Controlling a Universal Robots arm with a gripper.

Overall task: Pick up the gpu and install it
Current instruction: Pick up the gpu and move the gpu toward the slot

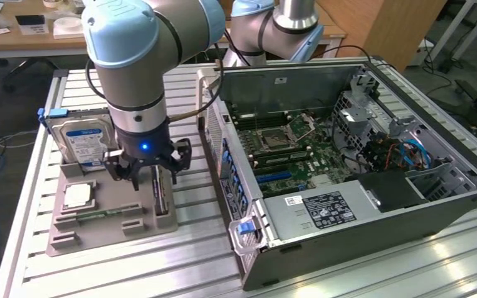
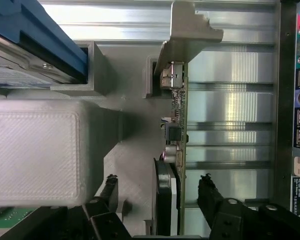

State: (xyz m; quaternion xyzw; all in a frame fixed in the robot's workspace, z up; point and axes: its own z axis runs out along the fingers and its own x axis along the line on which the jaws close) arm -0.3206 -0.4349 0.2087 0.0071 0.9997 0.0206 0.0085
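The table point(image 1: 139, 273) is ribbed bare aluminium with a bright sheen, the parts holder point(image 1: 97, 239) matt grey plastic, apparently 3D-printed with a fine layered grain, the gpu point(image 2: 182, 120) a dull dark circuit board ending in a silvery metal bracket point(image 2: 187, 35), and the computer case point(image 1: 363, 239) dark matt sheet metal.

The arm point(image 1: 135, 93) is built of silver-grey tubular links joined by bulky rounded housings, which are closed with pale blue joint caps point(image 1: 114, 28). A thin black cable point(image 1: 94, 87) is seen looping beside it. The wrist section is finished in black and marked by a small lit blue light point(image 1: 145, 147); the gripper point(image 1: 154, 180) is black as well, and its angular fingers point(image 2: 217, 205) are fitted with round screws point(image 2: 228, 202).
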